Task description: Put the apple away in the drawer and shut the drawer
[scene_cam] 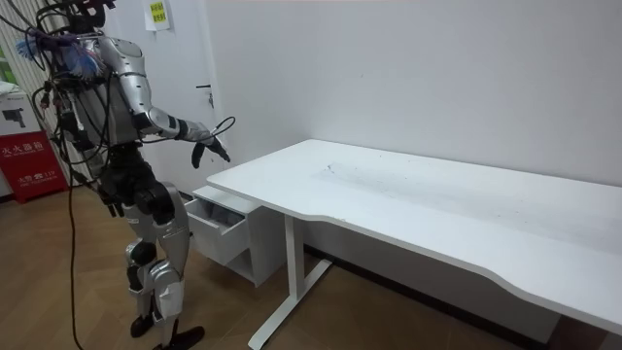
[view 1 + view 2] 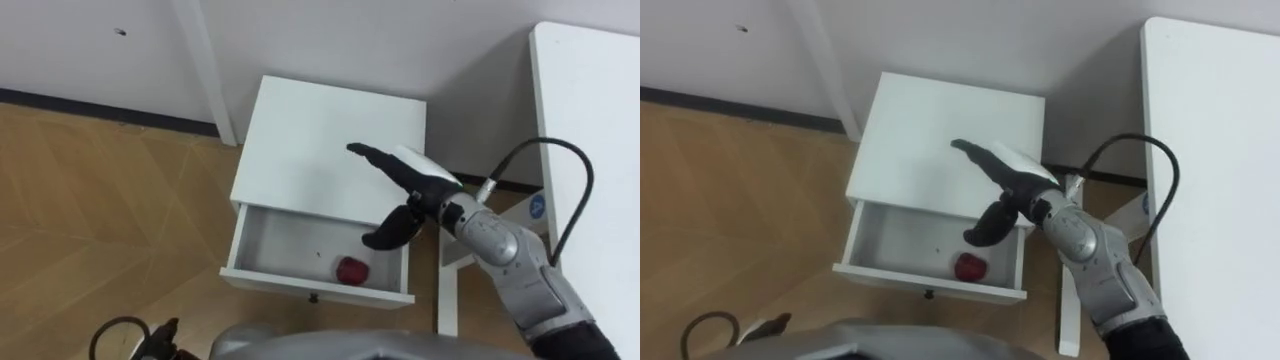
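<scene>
The drawer [image 2: 290, 247] of the small white bedside cabinet [image 2: 325, 140] stood pulled out toward the robot, its front panel lower than the right hand [image 2: 412, 186]; inside it the red apple [image 2: 351, 269] lay on the drawer bottom near the front panel, toward the right end, just below the thumb and a little to its left, not touched by any finger; the right hand hovered above the right back corner of the open drawer with its fingers straight and spread wide, the thumb hanging down, holding nothing; beyond the fingertips lay the flat top of the cabinet, and further the light wall [image 2: 330, 40]; to the right of the hand ran the white desk [image 2: 590, 120]; in the room view the robot stood upright on the wooden floor [image 1: 58, 292] before the cabinet, the right arm stretched forward.
</scene>
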Tool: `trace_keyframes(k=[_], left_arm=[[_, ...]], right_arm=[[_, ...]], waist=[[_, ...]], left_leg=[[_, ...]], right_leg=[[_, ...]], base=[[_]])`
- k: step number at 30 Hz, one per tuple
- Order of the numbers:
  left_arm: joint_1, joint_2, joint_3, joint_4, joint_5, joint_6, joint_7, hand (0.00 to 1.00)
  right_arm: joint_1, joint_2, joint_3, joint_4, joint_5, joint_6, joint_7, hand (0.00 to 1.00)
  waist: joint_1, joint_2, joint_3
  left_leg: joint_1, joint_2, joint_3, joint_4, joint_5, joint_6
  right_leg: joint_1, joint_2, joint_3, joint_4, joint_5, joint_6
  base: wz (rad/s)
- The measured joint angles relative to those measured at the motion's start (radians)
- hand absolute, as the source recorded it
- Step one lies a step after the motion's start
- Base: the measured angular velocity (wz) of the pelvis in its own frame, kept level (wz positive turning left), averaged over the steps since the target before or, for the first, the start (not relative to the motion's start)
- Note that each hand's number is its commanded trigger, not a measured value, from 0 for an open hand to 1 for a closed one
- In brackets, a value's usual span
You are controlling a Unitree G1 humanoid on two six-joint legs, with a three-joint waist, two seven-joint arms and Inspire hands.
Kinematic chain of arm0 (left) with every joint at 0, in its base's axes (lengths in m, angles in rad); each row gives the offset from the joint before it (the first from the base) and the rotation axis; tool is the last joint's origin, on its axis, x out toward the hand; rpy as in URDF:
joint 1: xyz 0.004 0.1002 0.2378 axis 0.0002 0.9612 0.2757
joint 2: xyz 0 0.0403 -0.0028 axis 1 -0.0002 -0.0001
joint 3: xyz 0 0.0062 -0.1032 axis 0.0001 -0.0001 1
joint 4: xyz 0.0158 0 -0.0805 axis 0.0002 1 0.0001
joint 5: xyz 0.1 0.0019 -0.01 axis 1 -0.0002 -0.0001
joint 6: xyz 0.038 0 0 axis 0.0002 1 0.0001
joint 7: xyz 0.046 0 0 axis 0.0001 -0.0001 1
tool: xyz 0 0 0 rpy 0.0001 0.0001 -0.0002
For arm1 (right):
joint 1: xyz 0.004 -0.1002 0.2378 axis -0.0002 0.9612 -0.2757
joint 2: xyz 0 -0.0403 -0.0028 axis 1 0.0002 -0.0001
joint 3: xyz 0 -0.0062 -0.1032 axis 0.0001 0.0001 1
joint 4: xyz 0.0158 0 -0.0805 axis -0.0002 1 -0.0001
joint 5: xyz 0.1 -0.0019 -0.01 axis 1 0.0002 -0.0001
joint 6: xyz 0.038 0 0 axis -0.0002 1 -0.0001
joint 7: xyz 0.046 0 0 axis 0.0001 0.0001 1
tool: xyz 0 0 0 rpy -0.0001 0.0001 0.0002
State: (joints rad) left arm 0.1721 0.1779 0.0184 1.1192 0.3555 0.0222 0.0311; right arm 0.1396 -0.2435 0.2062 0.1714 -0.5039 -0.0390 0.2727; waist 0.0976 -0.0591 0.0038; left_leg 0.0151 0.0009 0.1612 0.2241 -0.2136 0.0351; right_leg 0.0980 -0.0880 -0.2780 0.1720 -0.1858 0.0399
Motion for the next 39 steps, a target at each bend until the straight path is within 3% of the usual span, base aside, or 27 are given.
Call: trace_keyframes(k=[3,4,5,6,7,8,9,10,11,12,13,14,15,16,17,18,19,20,21,22,23,25,26,29,33,37,39], left_arm=[[-0.006,-0.015,0.020,0.002,-0.004,0.000,-0.002,0.00],[-0.010,-0.006,0.020,0.003,-0.016,0.000,-0.001,0.00],[-0.011,0.002,0.022,0.004,-0.016,0.001,0.002,0.00],[-0.010,0.003,0.024,0.004,-0.016,0.002,0.002,0.00],[-0.013,0.007,0.031,0.008,-0.020,-0.001,0.003,0.00],[-0.027,0.017,0.040,0.032,-0.039,-0.002,0.005,0.00],[-0.027,0.024,0.041,0.040,-0.051,0.003,0.005,0.00],[-0.031,0.033,0.041,0.040,-0.065,0.016,0.005,0.00],[-0.037,0.037,0.049,0.040,-0.069,0.034,0.004,0.00],[-0.041,0.040,0.049,0.040,-0.070,0.044,0.005,0.00],[-0.040,0.051,0.047,0.039,-0.070,0.056,0.005,0.00],[-0.036,0.059,0.059,0.039,-0.068,0.065,0.005,0.00],[-0.031,0.058,0.059,0.038,-0.067,0.069,0.007,0.00],[-0.014,0.045,0.059,0.035,-0.060,0.072,0.007,0.00],[0.007,0.034,0.058,0.030,-0.061,0.071,0.002,0.00],[0.026,0.033,0.059,0.020,-0.065,0.072,0.001,0.00],[0.055,0.034,0.060,0.002,-0.069,0.077,0.000,0.00],[0.078,0.038,0.068,-0.013,-0.069,0.082,0.003,0.00],[0.079,0.037,0.078,-0.013,-0.069,0.084,0.006,0.00],[0.078,0.034,0.090,-0.014,-0.070,0.085,0.011,0.00],[0.075,0.025,0.099,-0.020,-0.070,0.083,0.018,0.00],[0.068,0.026,0.107,-0.034,-0.069,0.079,0.037,0.00],[0.059,0.027,0.125,-0.036,-0.069,0.079,0.051,0.00],[0.045,0.017,0.156,-0.038,-0.068,0.079,0.065,0.00],[0.041,-0.016,0.198,-0.026,-0.059,0.082,0.085,0.00],[0.059,-0.043,0.213,-0.007,-0.063,0.129,0.088,0.00],[0.060,-0.051,0.210,0.002,-0.063,0.145,0.087,0.00]], right_arm=[[-0.004,0.024,-0.125,0.161,0.011,-0.001,-0.106,0.00],[0.003,0.030,-0.172,0.227,0.028,0.006,-0.150,0.00],[0.004,0.030,-0.215,0.302,0.040,0.006,-0.181,0.00],[0.003,0.030,-0.240,0.342,0.044,0.006,-0.195,0.00],[0.001,0.028,-0.289,0.415,0.072,0.002,-0.222,0.00],[-0.009,0.024,-0.323,0.469,0.084,-0.004,-0.241,0.00],[-0.007,0.021,-0.334,0.477,0.093,-0.004,-0.246,0.00],[0.005,0.014,-0.348,0.502,0.124,-0.017,-0.263,0.00],[0.005,-0.001,-0.341,0.606,0.160,-0.048,-0.280,0.00],[0.005,-0.004,-0.335,0.654,0.177,-0.047,-0.287,0.00],[0.010,-0.010,-0.299,0.732,0.222,-0.035,-0.299,0.00],[0.010,-0.010,-0.268,0.785,0.257,-0.025,-0.304,0.00],[0.008,-0.011,-0.265,0.807,0.270,-0.023,-0.306,0.00],[0.007,-0.015,-0.267,0.841,0.285,-0.014,-0.313,0.00],[0.006,-0.016,-0.267,0.870,0.305,0.000,-0.315,0.00],[0.006,-0.016,-0.263,0.883,0.316,0.005,-0.315,0.00],[0.008,-0.015,-0.254,0.915,0.342,0.009,-0.314,0.00],[0.008,-0.008,-0.254,0.953,0.345,0.015,-0.313,0.00],[0.008,-0.007,-0.255,0.966,0.346,0.018,-0.313,0.00],[0.010,-0.005,-0.256,0.997,0.352,0.020,-0.314,0.00],[0.008,-0.004,-0.258,1.013,0.372,0.027,-0.317,0.00],[-0.011,0.012,-0.258,1.043,0.419,0.028,-0.322,0.00],[-0.018,0.022,-0.258,1.063,0.444,0.027,-0.322,0.00],[-0.029,0.035,-0.270,1.100,0.484,0.029,-0.318,0.00],[-0.020,0.037,-0.279,1.157,0.494,0.057,-0.314,0.00],[0.011,0.044,-0.279,1.197,0.491,0.135,-0.314,0.00],[0.023,0.049,-0.280,1.204,0.491,0.158,-0.314,0.00]], waist=[[-0.038,0.040,-0.0010],[-0.066,0.041,-0.0008],[-0.087,0.039,-0.0003],[-0.092,0.047,-0.0012],[-0.100,0.074,0.0051],[-0.098,0.084,0.0127],[-0.099,0.097,0.0180],[-0.130,0.125,0.0268],[-0.142,0.147,0.0256],[-0.144,0.157,0.0255],[-0.143,0.164,0.0293],[-0.142,0.134,0.0289],[-0.142,0.119,0.0286],[-0.142,0.112,0.0249],[-0.141,0.114,0.0174],[-0.139,0.109,0.0169],[-0.127,0.102,0.0118],[-0.107,0.078,0.0065],[-0.098,0.073,0.0064],[-0.086,0.052,0.0016],[-0.062,0.043,-0.0022],[-0.050,0.028,-0.0094],[-0.045,0.011,-0.0068],[-0.044,0.003,-0.0041],[-0.049,0.012,-0.0042],[-0.073,0.032,-0.0074],[-0.080,0.038,-0.0053]], left_leg=[[-0.022,0.004,0.032,0.032,-0.009,0.016],[-0.018,-0.009,0.035,0.036,-0.011,0.032],[-0.016,-0.022,0.037,0.056,-0.018,0.050],[-0.016,-0.014,0.038,0.071,-0.025,0.060],[-0.031,0.001,0.045,0.107,-0.045,0.078],[-0.057,0.020,0.051,0.154,-0.067,0.084],[-0.071,0.033,0.047,0.176,-0.074,0.085],[-0.097,0.071,0.036,0.207,-0.082,0.091],[-0.106,0.109,0.024,0.210,-0.084,0.095],[-0.105,0.124,0.016,0.210,-0.082,0.094],[-0.098,0.135,0.010,0.211,-0.081,0.090],[-0.100,0.116,0.015,0.232,-0.091,0.083],[-0.106,0.104,0.016,0.248,-0.100,0.091],[-0.123,0.093,0.013,0.283,-0.120,0.097],[-0.128,0.085,0.014,0.289,-0.129,0.093],[-0.126,0.079,0.014,0.286,-0.129,0.092],[-0.115,0.065,0.024,0.274,-0.123,0.085],[-0.098,0.037,0.029,0.249,-0.114,0.086],[-0.093,0.031,0.032,0.240,-0.112,0.085],[-0.087,0.018,0.032,0.217,-0.100,0.080],[-0.074,0.017,0.035,0.181,-0.085,0.068],[-0.050,0.011,0.046,0.122,-0.059,0.054],[-0.041,0.008,0.050,0.108,-0.054,0.047],[-0.018,0.017,0.053,0.084,-0.050,0.028],[0.012,0.021,0.053,0.044,-0.042,0.012],[0.034,0.022,0.052,0.024,-0.039,0.007],[0.042,0.021,0.053,0.017,-0.038,0.007]], right_leg=[[-0.122,-0.035,0.001,0.262,-0.011,0.017],[-0.215,-0.072,0.008,0.464,0.001,0.011],[-0.330,-0.109,0.052,0.660,0.079,0.012],[-0.386,-0.112,0.085,0.748,0.156,0.013],[-0.515,-0.101,0.150,0.926,0.325,0.030],[-0.651,-0.072,0.194,1.218,0.283,0.013],[-0.715,-0.056,0.199,1.370,0.245,-0.002],[-0.826,-0.021,0.179,1.613,0.183,-0.017],[-0.912,0.005,0.162,1.759,0.150,-0.022],[-0.937,0.009,0.161,1.795,0.141,-0.021],[-0.962,0.013,0.188,1.818,0.130,-0.008],[-0.966,-0.004,0.229,1.800,0.118,0.010],[-0.950,-0.021,0.244,1.772,0.115,0.008],[-0.882,-0.051,0.248,1.661,0.109,0.003],[-0.772,-0.067,0.234,1.475,0.110,0.007],[-0.706,-0.071,0.224,1.354,0.109,0.012],[-0.562,-0.077,0.202,1.084,0.108,0.016],[-0.420,-0.083,0.181,0.821,0.098,0.027],[-0.354,-0.082,0.169,0.693,0.089,0.031],[-0.238,-0.071,0.132,0.478,0.031,0.036],[-0.157,-0.054,0.116,0.311,0.017,0.048],[-0.067,-0.036,0.088,0.117,0.024,0.042],[-0.026,-0.031,0.072,0.040,0.027,0.045],[0.008,-0.016,0.054,-0.005,0.027,0.045],[0.021,-0.008,0.042,-0.007,0.027,0.045],[0.031,-0.004,0.026,-0.005,0.027,0.045],[0.031,-0.006,0.029,-0.005,0.027,0.045]], base=[[0.16],[0.33],[0.25],[-0.06],[-0.49],[-0.54],[-0.39],[-0.03],[0.11],[0.14],[0.13],[0.08],[0.07],[0.08],[0.07],[-0.03],[-0.17],[-0.18],[-0.07],[-0.05],[-0.11],[-0.20],[-0.14],[-0.05],[-0.01],[0.00],[0.00]])
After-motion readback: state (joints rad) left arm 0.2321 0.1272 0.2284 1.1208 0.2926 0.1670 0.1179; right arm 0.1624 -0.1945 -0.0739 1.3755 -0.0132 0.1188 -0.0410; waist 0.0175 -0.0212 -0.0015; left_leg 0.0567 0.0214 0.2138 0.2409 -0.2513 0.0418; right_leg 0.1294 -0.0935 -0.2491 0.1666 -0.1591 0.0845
